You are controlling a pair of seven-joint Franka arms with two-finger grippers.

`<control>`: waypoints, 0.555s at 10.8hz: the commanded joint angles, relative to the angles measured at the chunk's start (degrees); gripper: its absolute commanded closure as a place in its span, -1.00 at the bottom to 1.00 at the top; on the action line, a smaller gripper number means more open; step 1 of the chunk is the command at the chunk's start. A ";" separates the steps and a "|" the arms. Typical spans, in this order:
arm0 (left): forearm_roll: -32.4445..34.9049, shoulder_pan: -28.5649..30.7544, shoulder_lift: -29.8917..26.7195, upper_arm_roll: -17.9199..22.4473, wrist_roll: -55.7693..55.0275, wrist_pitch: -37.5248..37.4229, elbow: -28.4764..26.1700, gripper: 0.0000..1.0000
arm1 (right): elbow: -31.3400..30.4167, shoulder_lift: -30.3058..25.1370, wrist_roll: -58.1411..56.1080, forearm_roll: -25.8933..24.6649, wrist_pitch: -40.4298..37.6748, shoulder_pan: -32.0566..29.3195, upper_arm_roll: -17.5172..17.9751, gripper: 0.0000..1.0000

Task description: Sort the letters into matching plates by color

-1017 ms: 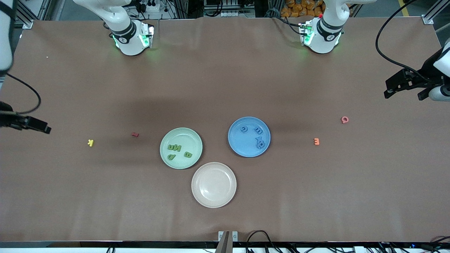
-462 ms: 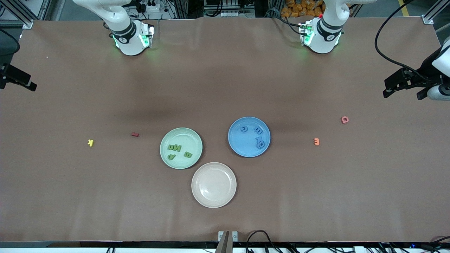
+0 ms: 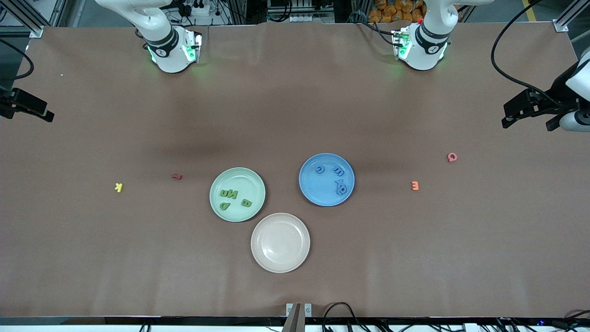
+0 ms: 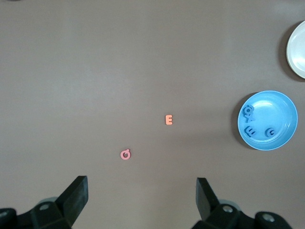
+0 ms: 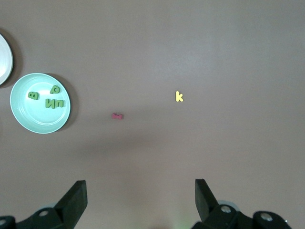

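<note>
On the brown tabletop (image 3: 295, 115), mid-depth toward each end edge, the small chunky loose letters (image 3: 415, 186) look light and stiff, best pinched across their flat sides, while the left gripper (image 4: 142, 191) and right gripper (image 5: 140, 191) hover wide open and empty.

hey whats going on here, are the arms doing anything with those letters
Neither arm is handling anything. The left gripper and right gripper are both open and empty, out at their own ends of the table. The green letters lie in the green plate and the blue letters in the blue plate. The beige-pink plate holds nothing. Four letters lie loose on the table: yellow, red, orange and pink.
</note>
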 commanded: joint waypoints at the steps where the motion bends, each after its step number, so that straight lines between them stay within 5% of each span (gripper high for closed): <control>1: 0.32 -0.34 -0.10 0.21 0.29 -1.26 0.98 -1.00 | -0.40 -1.43 0.73 -1.00 0.49 0.68 -0.19 -1.00; 6: 0.40 -0.34 -0.01 0.21 0.29 -1.17 0.89 -1.00 | 0.04 -1.25 0.73 -1.00 0.32 0.68 -0.19 -1.00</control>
